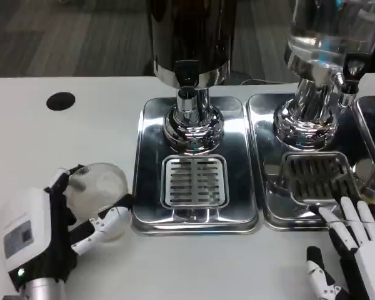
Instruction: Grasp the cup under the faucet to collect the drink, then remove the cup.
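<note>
Left hand [47,228] on cup [100,187], cup not yet under faucet [189,94].

Left hand's fingers wrap the clear cup, upright on the counter [81,125] just left of the dark dispenser's tray [197,187]. Faucet lies up and to the right of the cup, over the grate. Right hand [356,250] rests spread, holding nothing, by the second tray [312,181]; left is nearer.

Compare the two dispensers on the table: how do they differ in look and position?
The left dispenser has a dark, opaque tank; the right dispenser has a clear one. The left stands upright with its faucet facing front; the right looks tilted in this view, its faucet off to the side. The cup, held by the left hand, sits nearer the left one. Both stand on chrome bases over steel trays with slotted grilles.
</note>
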Robot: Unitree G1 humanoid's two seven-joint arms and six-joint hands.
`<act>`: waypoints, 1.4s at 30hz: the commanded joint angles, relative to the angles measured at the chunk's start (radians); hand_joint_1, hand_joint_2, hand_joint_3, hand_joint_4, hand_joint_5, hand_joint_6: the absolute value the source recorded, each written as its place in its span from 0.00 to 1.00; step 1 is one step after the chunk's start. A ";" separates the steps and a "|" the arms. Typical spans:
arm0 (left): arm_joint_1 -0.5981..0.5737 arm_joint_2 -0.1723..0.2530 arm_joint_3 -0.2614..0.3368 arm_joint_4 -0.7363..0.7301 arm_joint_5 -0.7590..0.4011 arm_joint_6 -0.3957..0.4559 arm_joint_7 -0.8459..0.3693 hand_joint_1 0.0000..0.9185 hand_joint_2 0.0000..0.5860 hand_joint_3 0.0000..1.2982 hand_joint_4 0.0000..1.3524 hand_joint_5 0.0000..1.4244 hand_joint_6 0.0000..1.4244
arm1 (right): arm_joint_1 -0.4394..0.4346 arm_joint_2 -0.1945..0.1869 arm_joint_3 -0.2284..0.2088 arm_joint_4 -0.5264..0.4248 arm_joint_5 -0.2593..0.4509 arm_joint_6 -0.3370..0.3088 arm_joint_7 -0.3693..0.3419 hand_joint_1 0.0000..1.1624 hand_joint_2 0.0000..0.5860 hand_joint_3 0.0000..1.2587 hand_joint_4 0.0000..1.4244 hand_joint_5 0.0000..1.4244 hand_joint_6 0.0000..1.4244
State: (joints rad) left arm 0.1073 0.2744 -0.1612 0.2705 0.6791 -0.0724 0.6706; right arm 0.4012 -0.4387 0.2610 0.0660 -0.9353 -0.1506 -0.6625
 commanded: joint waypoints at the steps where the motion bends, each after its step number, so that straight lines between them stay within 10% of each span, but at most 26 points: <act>1: 0.001 0.005 0.015 0.009 0.000 -0.028 0.039 0.58 0.15 0.50 0.38 0.65 0.89 | 0.004 0.002 0.003 -0.002 -0.002 0.000 -0.008 0.00 0.77 0.15 0.01 0.00 0.01; 23: -0.046 -0.011 0.029 -0.145 0.006 -0.011 -0.026 0.52 0.15 0.49 0.38 0.63 0.86 | -0.013 0.007 0.009 -0.001 -0.009 0.008 0.001 0.00 0.77 0.15 0.01 0.00 0.01; 42: -0.266 -0.077 -0.117 0.041 0.087 0.078 -0.092 0.50 0.15 0.48 0.37 0.63 0.86 | -0.015 0.006 0.012 -0.007 -0.008 0.012 0.004 0.00 0.79 0.14 0.01 0.00 0.01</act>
State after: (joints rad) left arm -0.1106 0.2075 -0.2641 0.2830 0.7558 -0.0024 0.5772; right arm 0.3882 -0.4328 0.2745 0.0668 -0.9461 -0.1407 -0.6611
